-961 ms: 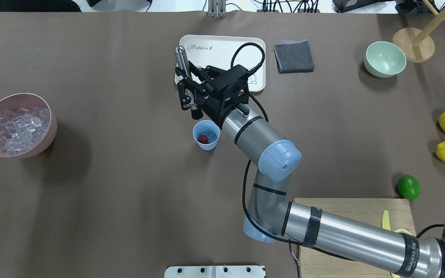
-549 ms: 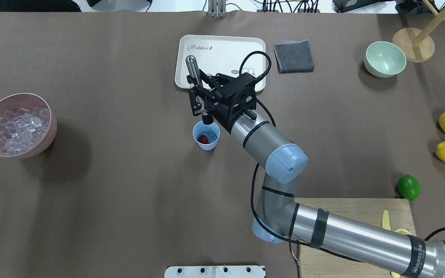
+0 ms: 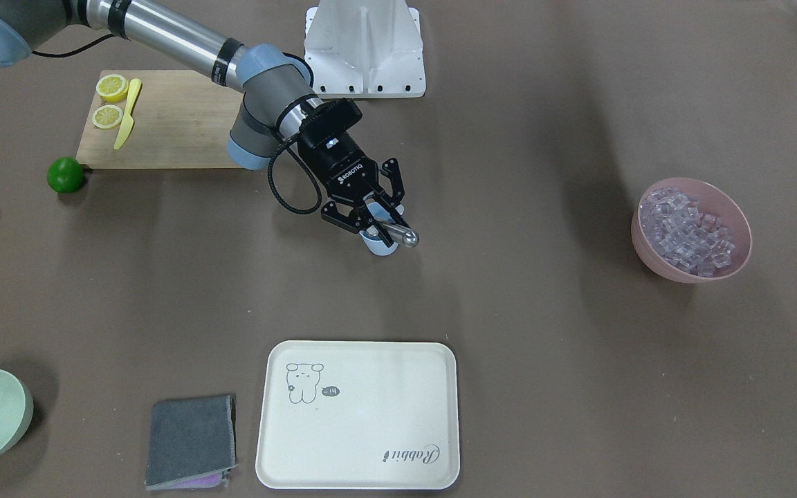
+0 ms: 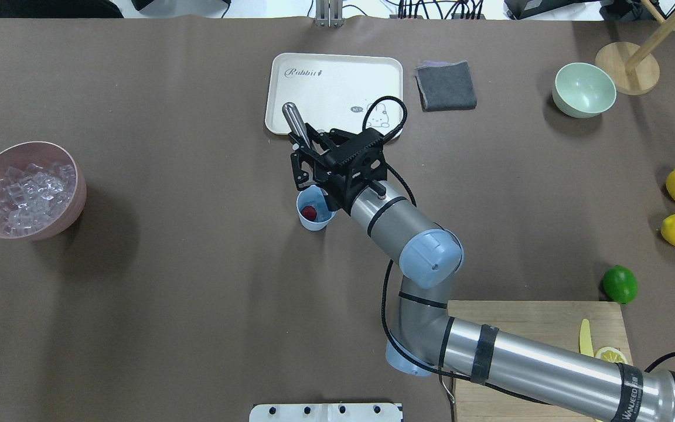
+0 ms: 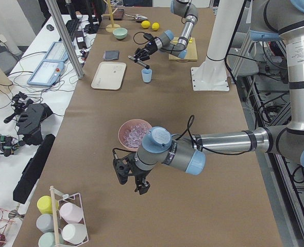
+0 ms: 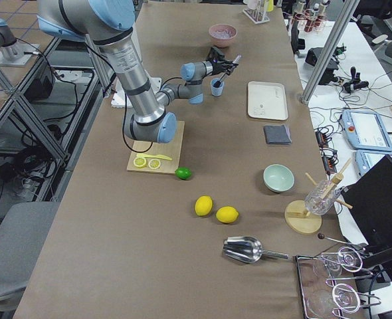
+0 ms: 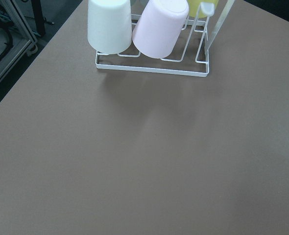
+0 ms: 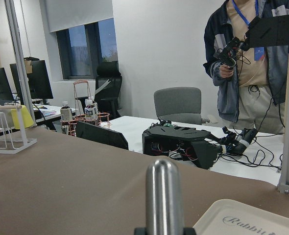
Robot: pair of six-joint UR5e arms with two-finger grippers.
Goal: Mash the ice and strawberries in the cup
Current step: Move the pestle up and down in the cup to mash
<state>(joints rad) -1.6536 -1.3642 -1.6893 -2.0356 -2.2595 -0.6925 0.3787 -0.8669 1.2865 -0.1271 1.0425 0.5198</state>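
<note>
Right arm is reaching in from the right, elbow bent, wrist tilting down over mid-table. Right gripper (image 4: 307,157) is clamping a steel muddler (image 4: 295,121), the rod leaning with its rounded top toward the tray (image 4: 337,76). Cup (image 4: 313,225) is sitting just under the fingers, with 1 strawberry (image 4: 309,212) lying inside. Ice (image 4: 27,196) is sitting in the pink bowl (image 4: 81,193), far left. Gripper is hiding the muddler's lower end, so contact with the fruit is unclear. Left gripper (image 5: 132,180) is hovering near that bowl; its fingers are wide apart.
</note>
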